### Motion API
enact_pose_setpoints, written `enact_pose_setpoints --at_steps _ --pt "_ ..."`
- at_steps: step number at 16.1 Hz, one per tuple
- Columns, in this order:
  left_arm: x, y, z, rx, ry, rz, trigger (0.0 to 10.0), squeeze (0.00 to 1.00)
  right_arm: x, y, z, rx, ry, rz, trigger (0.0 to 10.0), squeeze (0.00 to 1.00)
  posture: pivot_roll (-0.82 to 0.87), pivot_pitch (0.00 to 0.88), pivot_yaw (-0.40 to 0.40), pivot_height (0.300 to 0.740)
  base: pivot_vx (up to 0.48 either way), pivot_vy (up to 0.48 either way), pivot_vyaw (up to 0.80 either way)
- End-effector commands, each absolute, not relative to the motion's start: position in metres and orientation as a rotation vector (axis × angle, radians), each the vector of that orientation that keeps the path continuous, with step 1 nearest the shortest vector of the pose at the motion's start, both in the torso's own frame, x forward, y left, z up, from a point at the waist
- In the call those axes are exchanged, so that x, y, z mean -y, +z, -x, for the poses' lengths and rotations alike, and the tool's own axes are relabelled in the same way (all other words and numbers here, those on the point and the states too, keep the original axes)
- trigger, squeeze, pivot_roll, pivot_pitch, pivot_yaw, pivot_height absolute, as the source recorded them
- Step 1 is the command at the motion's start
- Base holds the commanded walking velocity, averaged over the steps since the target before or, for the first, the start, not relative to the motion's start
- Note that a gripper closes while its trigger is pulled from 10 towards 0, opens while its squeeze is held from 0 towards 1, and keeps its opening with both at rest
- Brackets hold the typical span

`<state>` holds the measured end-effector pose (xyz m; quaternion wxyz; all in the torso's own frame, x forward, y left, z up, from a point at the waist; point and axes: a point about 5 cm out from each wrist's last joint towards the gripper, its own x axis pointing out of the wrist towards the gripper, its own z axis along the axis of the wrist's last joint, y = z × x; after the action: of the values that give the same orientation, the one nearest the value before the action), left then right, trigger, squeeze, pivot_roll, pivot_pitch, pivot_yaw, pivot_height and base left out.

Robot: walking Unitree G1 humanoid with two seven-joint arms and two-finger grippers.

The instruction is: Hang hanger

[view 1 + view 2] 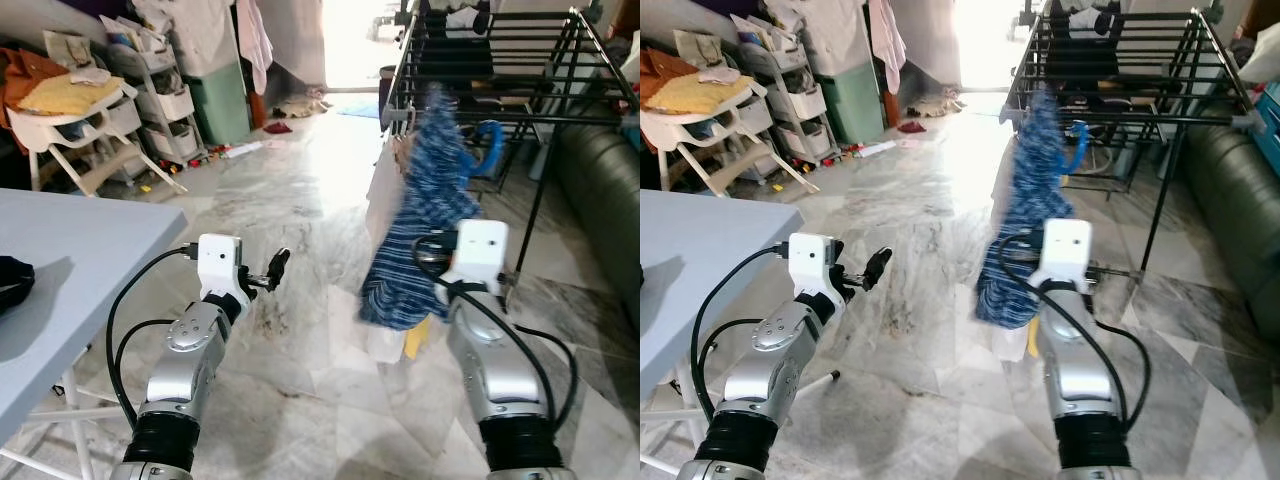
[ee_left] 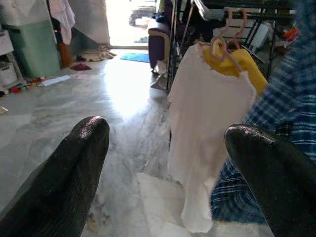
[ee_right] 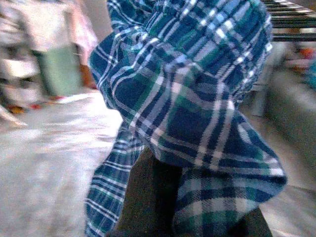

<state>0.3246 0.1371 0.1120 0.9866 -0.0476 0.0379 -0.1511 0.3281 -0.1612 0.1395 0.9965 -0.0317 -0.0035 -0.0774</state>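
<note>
Left eye view shows a marble floor with a black drying rack (image 1: 520,60) ahead on the robot's right. A blue plaid shirt (image 1: 425,225) hangs in front of the right arm, raised toward the rack's near rail. A blue hanger (image 1: 490,140) peeks out beside the shirt's top, close to the rail; whether its hook is over the rail cannot be told.

The right hand (image 3: 148,197) is buried in the plaid cloth in the right wrist view, so whether its fingers are together or apart cannot be told. The left hand (image 1: 272,268) is held out over the floor, well apart from the shirt. In the left wrist view its two fingers (image 2: 64,168) stand wide apart and empty.

On the rack hang a white shirt (image 2: 202,133) and a yellow garment (image 2: 244,66) on pink hangers (image 2: 219,47), just beside the plaid shirt.

The shirt looks light and soft, likely to sway and slip; the stiff hanger is the better place to hold, near its neck under the hook.

A grey table (image 1: 70,270) stands at the left. Across the room, white drawers (image 1: 165,100) and a green bin (image 1: 222,100) stand against the wall, contents not readable.
</note>
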Motion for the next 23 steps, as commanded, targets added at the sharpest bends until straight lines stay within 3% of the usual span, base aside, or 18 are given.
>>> enact_pose_setpoints --at_steps 1,7,16,20,23 --pt "-0.137 0.116 -0.324 -0.058 -0.32 0.078 10.0 0.0 0.166 0.142 -0.329 0.001 -0.216 0.096 10.0 0.0 -0.12 0.024 0.088 0.74 0.0 0.0 0.0" --pt "-0.121 0.106 -0.308 -0.08 -0.433 0.114 10.0 0.0 0.197 0.122 -0.313 -0.115 -0.425 0.124 10.0 0.0 -0.13 0.038 0.088 0.74 0.0 0.0 0.0" --pt "-0.103 0.099 -0.295 -0.112 -0.515 0.172 10.0 0.0 0.196 0.117 -0.309 -0.16 -0.413 0.109 10.0 0.0 -0.15 0.055 0.073 0.74 0.352 0.0 -0.72" --pt "-0.102 0.095 -0.293 -0.129 -0.503 0.162 10.0 0.0 0.191 0.11 -0.308 -0.207 -0.363 0.123 10.0 0.0 -0.15 0.056 0.072 0.74 0.393 0.0 0.0" --pt "-0.104 0.094 -0.294 -0.139 -0.481 0.16 10.0 0.0 0.183 0.109 -0.308 -0.209 -0.279 0.136 10.0 0.0 -0.15 0.054 0.074 0.74 0.0 0.0 0.0"
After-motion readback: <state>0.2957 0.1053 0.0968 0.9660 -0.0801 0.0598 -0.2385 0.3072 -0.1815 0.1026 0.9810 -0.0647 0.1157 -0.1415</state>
